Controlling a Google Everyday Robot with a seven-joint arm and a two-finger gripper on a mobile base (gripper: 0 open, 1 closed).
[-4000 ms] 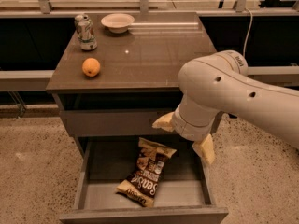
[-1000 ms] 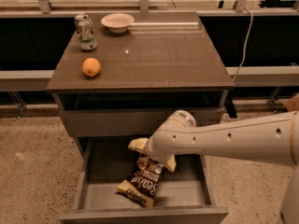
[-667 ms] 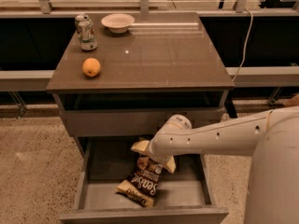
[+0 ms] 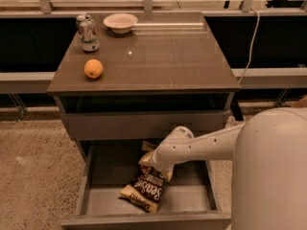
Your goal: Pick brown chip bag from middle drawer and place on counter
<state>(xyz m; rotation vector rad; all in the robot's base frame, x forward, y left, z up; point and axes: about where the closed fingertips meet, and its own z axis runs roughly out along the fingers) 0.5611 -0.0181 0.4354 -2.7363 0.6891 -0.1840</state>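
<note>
The gripper (image 4: pixel 154 163) is down inside the open middle drawer (image 4: pixel 82 186), at the upper end of the brown chip bag (image 4: pixel 146 191). It sits over the bag, just below its crinkled top edge. It is still spread but closing, not yet pinching the bag, though its pale parts blend with the bag's cream end. The white arm (image 4: pixel 206 145) reaches in from the right, running low across the drawer's right wall to a rounded wrist just above the gripper.

The bag lies on the drawer's flat grey floor, near the middle and slightly towards the front. It is angled, with its lower cream end pointing to the front left and white lettering showing on the dark brown face. The drawer is pulled well out, its low front panel nearest the camera.

Above it, a shallower drawer (image 4: pixel 144 123) is shut. On the glossy dark surface (image 4: pixel 158 61) on top stand an orange (image 4: pixel 93 68) near the left edge, a soda can (image 4: pixel 88 32) at the back left corner, and a small white bowl (image 4: pixel 120 22) just beside the can at the back.
</note>
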